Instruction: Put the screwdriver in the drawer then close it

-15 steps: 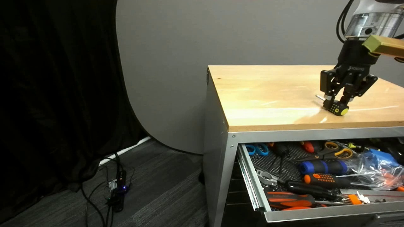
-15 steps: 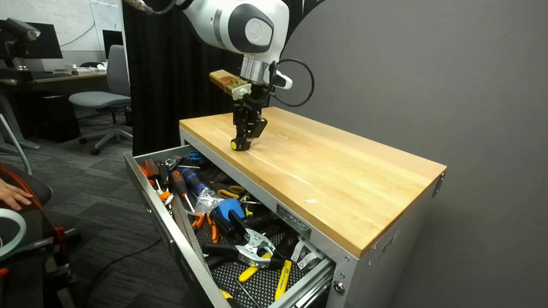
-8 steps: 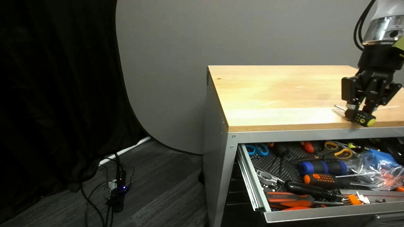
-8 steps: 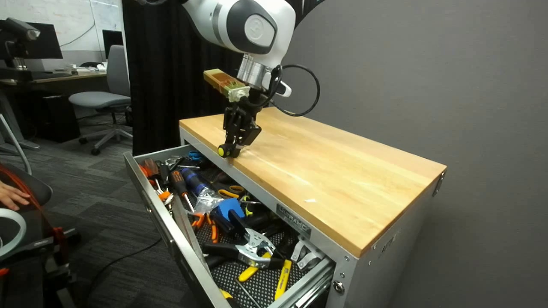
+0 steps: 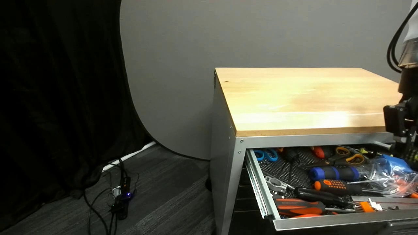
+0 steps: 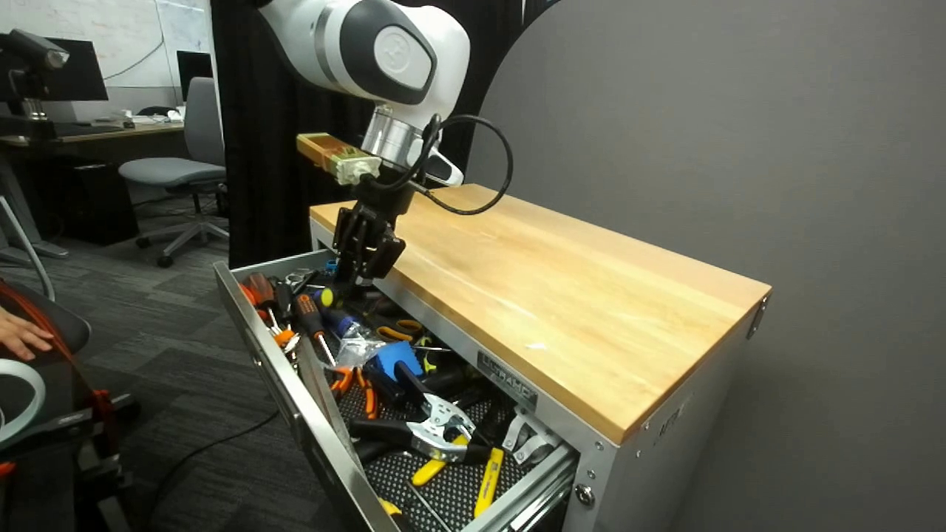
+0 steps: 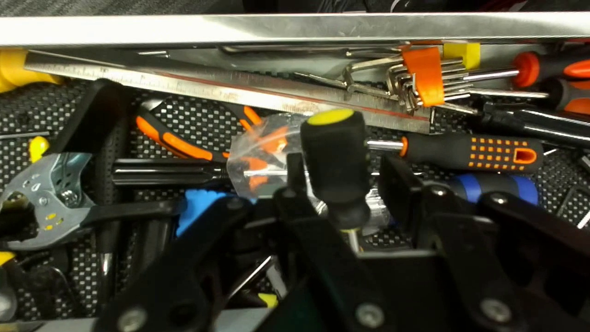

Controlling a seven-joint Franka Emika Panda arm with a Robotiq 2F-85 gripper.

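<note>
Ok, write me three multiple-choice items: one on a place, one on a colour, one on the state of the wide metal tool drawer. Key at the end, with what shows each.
1. Where is the handle of the stubby black-and-yellow screwdriver?
A) On the pale wooden tabletop
B) On the dark carpet
C) Between the fingers of the black gripper

2. What colour is the clip around the silver L-shaped hex keys?
A) Orange
B) Green
C) Purple

3. How does the wide top drawer with pale grey metal sides stand?
A) Shut
B) Pulled out
C) Detached

1: C, the wrist view shows the handle between both fingers.
2: A, the clip is plainly orange in the wrist view.
3: B, its front stands well out from the grey metal cabinet in both exterior views.
</note>
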